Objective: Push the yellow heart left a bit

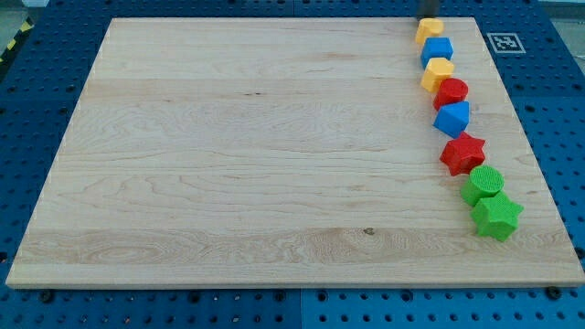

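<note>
Sitting at the board's (274, 155) top right corner, my tip (429, 18) touches the yellow heart (429, 30) from above; no pincer on this rod. Below the heart runs a column: blue cube (438, 49), yellow block (437, 72), red cylinder (451, 92), blue block (452, 118), red star (462, 153), green cylinder (483, 184), green star (496, 217).
</note>
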Robot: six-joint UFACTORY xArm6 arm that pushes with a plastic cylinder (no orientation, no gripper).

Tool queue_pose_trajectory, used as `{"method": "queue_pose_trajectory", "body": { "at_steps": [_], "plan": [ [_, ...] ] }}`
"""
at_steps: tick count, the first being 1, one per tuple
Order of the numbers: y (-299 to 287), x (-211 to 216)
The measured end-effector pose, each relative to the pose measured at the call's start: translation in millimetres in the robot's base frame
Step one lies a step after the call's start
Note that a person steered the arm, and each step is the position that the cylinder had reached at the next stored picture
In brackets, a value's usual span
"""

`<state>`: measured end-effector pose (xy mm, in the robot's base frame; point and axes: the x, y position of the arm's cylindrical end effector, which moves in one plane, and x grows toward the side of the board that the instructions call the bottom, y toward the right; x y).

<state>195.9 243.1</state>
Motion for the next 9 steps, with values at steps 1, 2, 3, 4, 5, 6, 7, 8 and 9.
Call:
{"method": "queue_pose_trajectory", "body": {
  "at_steps": [1, 2, 3, 4, 5, 6, 7, 8, 9],
  "plan": [
    [14, 47],
    [11, 64],
    [12, 54],
    [16, 27],
    [13, 27],
    [4, 28],
    [-10, 28],
    [-21, 34],
    [-21, 37]
  ]
}}
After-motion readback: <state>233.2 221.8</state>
